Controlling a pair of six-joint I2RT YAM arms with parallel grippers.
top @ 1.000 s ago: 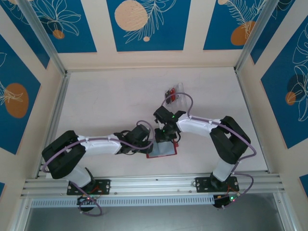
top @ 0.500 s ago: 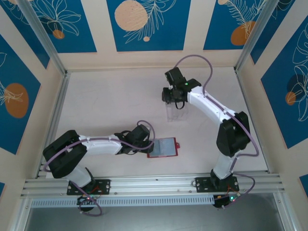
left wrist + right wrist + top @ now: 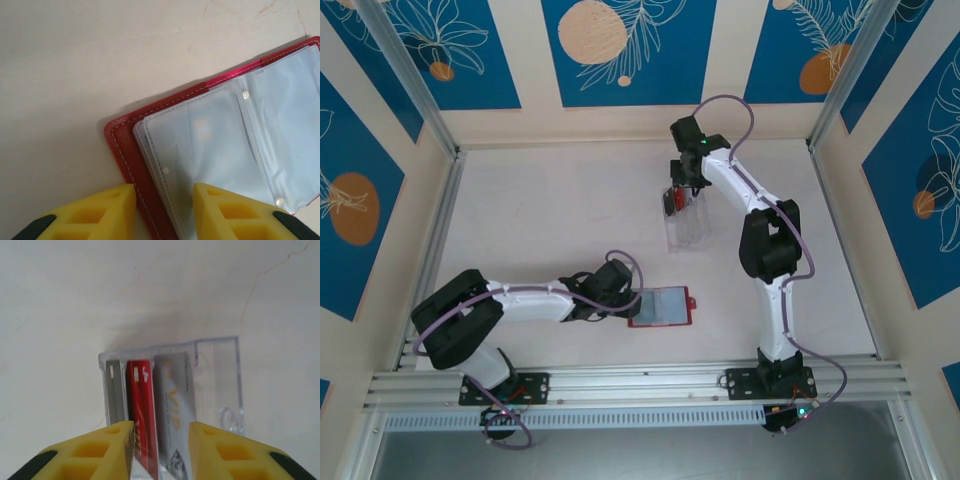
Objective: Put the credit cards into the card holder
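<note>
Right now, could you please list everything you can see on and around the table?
card holder: one, red with clear sleeves, open flat at the table's near centre.
credit cards: three, grey, red and silver, standing in the tray.
tray: one, clear plastic, far centre-right of the table.
table: one, off-white.
wall panels: several, blue with orange and cream motifs, around the table.
left gripper: one, yellow, open astride the card holder's edge.
right gripper: one, yellow, open over the cards.
</note>
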